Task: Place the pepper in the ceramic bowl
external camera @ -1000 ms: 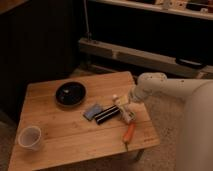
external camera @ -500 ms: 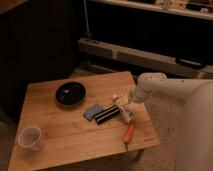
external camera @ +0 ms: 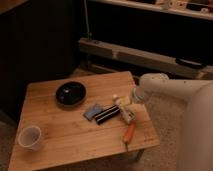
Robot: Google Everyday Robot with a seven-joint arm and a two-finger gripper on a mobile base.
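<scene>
The pepper [external camera: 129,133], small and orange-red, lies on the wooden table [external camera: 75,145] near its front right corner. The ceramic bowl [external camera: 70,93], round, glossy and black, sits toward the back left of the table. My gripper [external camera: 131,101] comes in from the right on a white arm [external camera: 165,90]. It hangs low over the table, just behind the pepper and well to the right of the bowl. Its jaws stand open and hold nothing.
A translucent whitish cup [external camera: 30,137] stands at the front left corner. A small blue item [external camera: 92,111] and a dark flat item [external camera: 107,114] lie mid-table, just left of the gripper. A dark bench and wall run behind the table.
</scene>
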